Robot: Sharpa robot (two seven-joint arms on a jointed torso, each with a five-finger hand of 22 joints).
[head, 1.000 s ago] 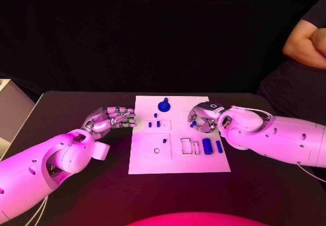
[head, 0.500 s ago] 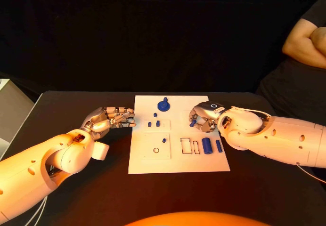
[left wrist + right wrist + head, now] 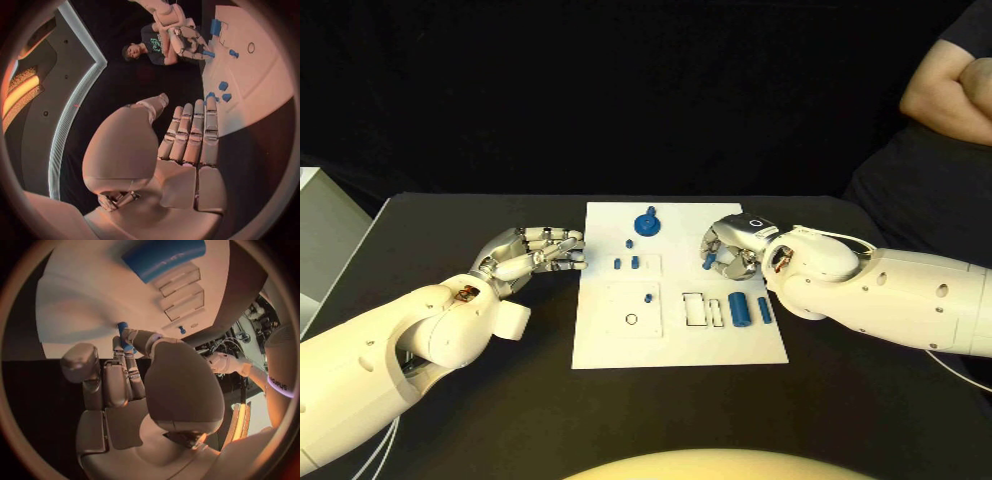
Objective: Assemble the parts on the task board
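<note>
While my right hand (image 3: 733, 250) sits over the right edge of the board (image 3: 610, 345), I see its fingers curled around a small blue peg (image 3: 122, 331), pinched between thumb and fingertips well above the white surface. My left hand (image 3: 534, 252) hovers at the board's left edge, fingers together and lightly bent, holding nothing; their tips point at two short blue pegs (image 3: 626, 264) standing side by side near that edge. On the far part of the board I see a blue knob (image 3: 648, 222), with a tiny blue piece (image 3: 630, 244) just nearer than it. Near the right side lie a blue cylinder (image 3: 738, 309) and a slimmer blue bar (image 3: 764, 309), next to outlined rectangular slots (image 3: 702, 309). The board lies in the middle of the black desk (image 3: 473, 400).
</note>
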